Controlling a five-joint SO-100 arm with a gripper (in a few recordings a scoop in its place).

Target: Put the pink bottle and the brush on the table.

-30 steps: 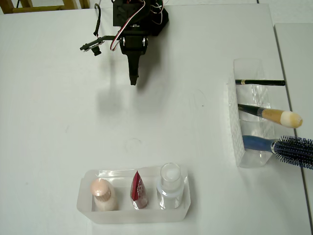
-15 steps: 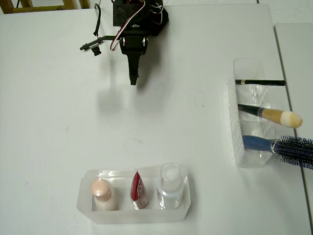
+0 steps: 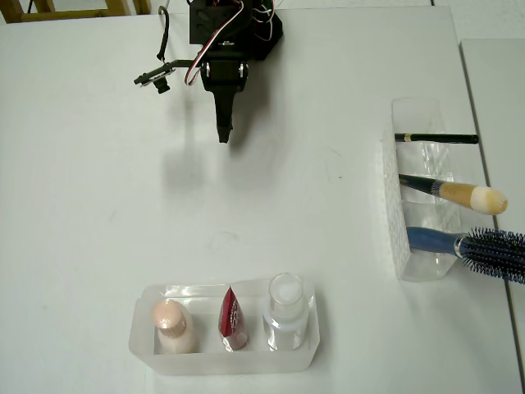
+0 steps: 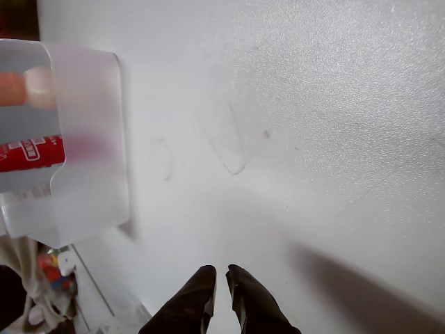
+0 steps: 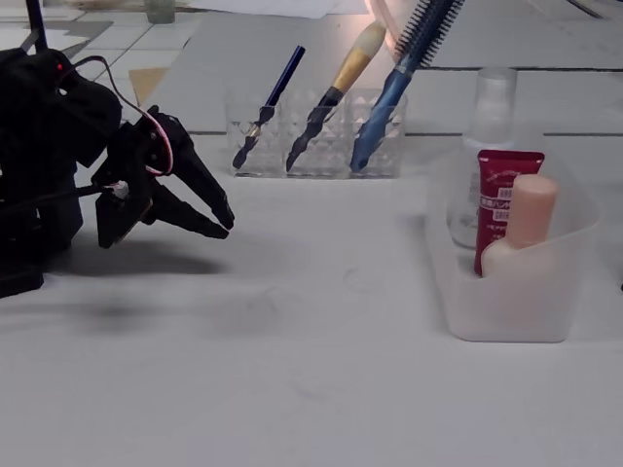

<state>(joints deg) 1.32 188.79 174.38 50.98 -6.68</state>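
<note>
Nothing has shifted since a second ago: our end effector hovers seemingly near-closed and empty, pink bottle and brush still unpicked.

In the overhead view the blue hairbrush runs off the right edge, and the frosted tray near the table's front edge veils the lower body of the pink bottle. In the wrist view that tray is cut by the left edge, the bottle a blurred peach smear. In the fixed view the brush loses its tip at the top edge.
</note>
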